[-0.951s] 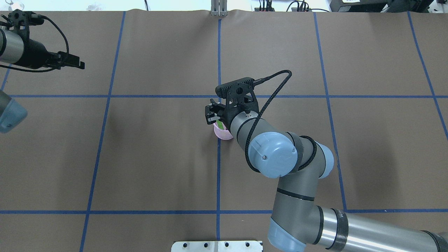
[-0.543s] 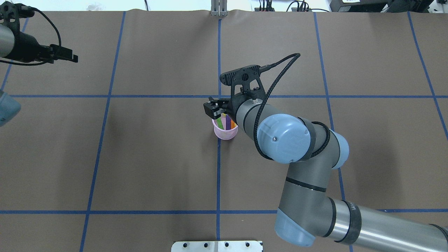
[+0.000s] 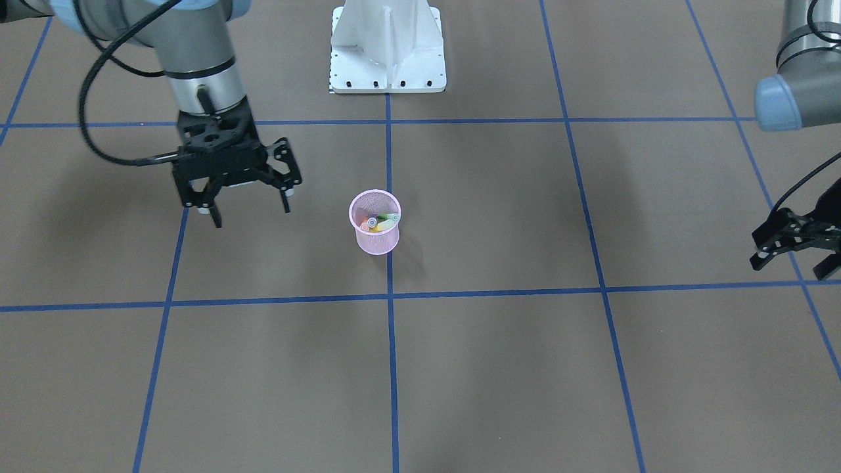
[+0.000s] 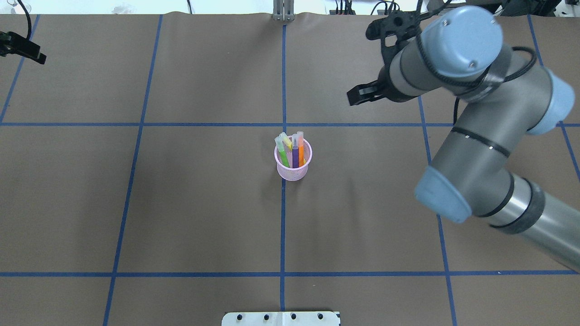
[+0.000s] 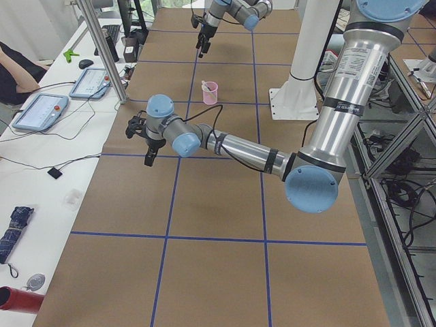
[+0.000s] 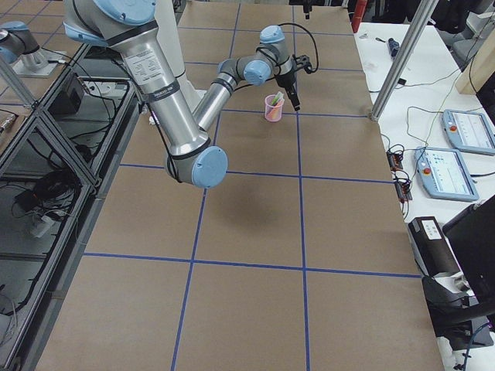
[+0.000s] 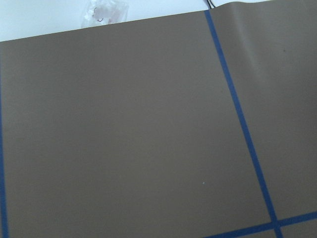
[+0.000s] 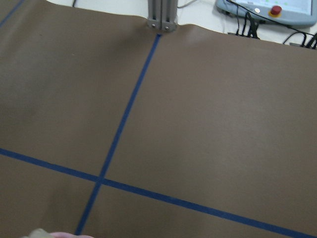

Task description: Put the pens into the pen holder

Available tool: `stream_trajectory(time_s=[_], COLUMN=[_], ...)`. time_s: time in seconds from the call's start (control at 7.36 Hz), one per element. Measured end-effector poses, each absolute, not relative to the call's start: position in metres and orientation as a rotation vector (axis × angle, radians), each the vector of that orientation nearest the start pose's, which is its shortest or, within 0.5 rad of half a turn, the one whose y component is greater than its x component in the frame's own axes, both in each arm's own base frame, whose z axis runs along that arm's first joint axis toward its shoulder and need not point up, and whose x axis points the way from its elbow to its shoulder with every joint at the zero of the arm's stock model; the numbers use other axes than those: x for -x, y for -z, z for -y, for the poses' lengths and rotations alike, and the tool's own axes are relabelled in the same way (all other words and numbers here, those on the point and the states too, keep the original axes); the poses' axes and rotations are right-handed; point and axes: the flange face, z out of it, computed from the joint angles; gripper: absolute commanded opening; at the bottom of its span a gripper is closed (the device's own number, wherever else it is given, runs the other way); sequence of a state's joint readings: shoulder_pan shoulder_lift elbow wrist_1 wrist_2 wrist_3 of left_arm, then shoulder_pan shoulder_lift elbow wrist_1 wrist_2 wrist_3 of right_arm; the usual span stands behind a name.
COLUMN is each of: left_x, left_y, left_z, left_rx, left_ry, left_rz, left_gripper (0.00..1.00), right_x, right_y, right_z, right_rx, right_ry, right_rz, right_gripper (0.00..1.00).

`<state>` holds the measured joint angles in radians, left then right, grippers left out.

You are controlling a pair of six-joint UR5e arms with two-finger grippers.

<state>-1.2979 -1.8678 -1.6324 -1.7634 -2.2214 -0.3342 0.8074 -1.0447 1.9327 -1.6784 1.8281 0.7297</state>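
The pink mesh pen holder (image 4: 293, 171) stands upright at the table's middle on a blue line, also in the front view (image 3: 373, 243). The green pen (image 4: 284, 157), yellow pen (image 4: 286, 141), purple pen (image 4: 295, 156) and orange pen (image 4: 301, 151) stand inside it, pale caps up. My right gripper (image 3: 251, 215) hangs open and empty, off to the cup's right and apart from it; in the overhead view (image 4: 358, 96) it is farther back. My left gripper (image 3: 788, 268) is open and empty, far off at the table's left side (image 4: 28, 50).
The brown table cover (image 4: 204, 203) carries blue tape grid lines. The white robot base (image 3: 387, 49) stands at the near edge. A metal post (image 4: 283, 11) and cables sit at the far edge. Operator tablets (image 5: 44, 109) lie beyond the table.
My right gripper has left the spot above the cup and swung up and away to the back right. The pens now show standing in the cup. My left arm has drawn further left.
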Motion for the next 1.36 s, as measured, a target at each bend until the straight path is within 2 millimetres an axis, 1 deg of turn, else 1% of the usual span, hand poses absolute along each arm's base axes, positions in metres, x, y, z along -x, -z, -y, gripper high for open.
stream_trajectory(time_s=[0.14,0.27,0.41,0.54,0.68,0.81,0.95,1.09,1.22,1.36], left_x=[-0.072,-0.049,-0.029,-0.014,-0.001,0.015,0.031,0.04,0.043,0.044], left_y=[-0.449,-0.458,-0.468,-0.475,-0.478,-0.482,-0.49,-0.5,-0.518,-0.542], left_z=[0.613,0.61,0.606,0.6,0.593,0.587,0.582,0.576,0.565,0.55], left_rx=[-0.271,-0.223,-0.186,-0.176,-0.18,-0.191,-0.203,-0.212,-0.222,-0.239], left_ry=[-0.161,-0.202,-0.233,-0.249,-0.249,-0.233,-0.211,-0.202,-0.203,-0.21], left_rz=[-0.718,-0.687,-0.672,-0.668,-0.665,-0.662,-0.659,-0.658,-0.657,-0.656], left_gripper=[1.0,1.0,1.0,1.0,1.0,1.0,1.0,1.0,1.0,1.0], right_x=[0.295,0.256,0.223,0.195,0.172,0.159,0.151,0.141,0.129,0.11], right_y=[-0.254,-0.286,-0.323,-0.357,-0.383,-0.403,-0.415,-0.421,-0.424,-0.429], right_z=[0.526,0.537,0.54,0.54,0.543,0.546,0.55,0.553,0.554,0.555], right_rx=[-0.326,-0.268,-0.214,-0.174,-0.156,-0.147,-0.141,-0.137,-0.122,-0.095], right_ry=[0.195,0.233,0.235,0.205,0.159,0.111,0.067,0.035,0.015,0.006], right_rz=[0.647,0.604,0.576,0.549,0.516,0.487,0.471,0.471,0.5,0.556], right_gripper=[0.99,0.99,0.99,0.99,0.99,0.99,0.99,0.99,0.99,0.99])
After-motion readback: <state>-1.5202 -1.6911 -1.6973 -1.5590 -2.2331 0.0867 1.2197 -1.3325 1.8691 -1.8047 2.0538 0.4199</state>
